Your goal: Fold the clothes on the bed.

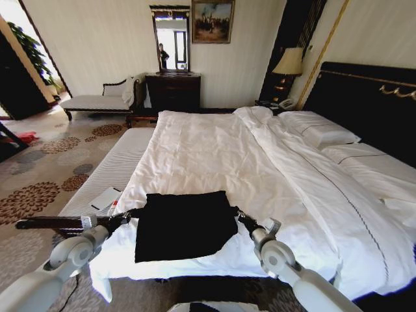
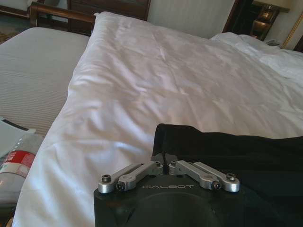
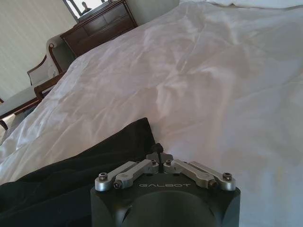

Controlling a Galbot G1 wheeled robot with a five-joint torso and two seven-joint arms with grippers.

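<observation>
Our left gripper point(image 1: 132, 214) and right gripper point(image 1: 236, 212) each pinch a side edge of the shirt point(image 1: 184, 223), folded, on the bed point(image 1: 214, 156).

Floral carpet point(image 1: 45, 175), pale walls, dark dresser point(image 1: 172, 92) under mirror point(image 1: 170, 40), framed painting point(image 1: 212, 21), lamp point(image 1: 288, 63), chaise point(image 1: 101, 99).
</observation>
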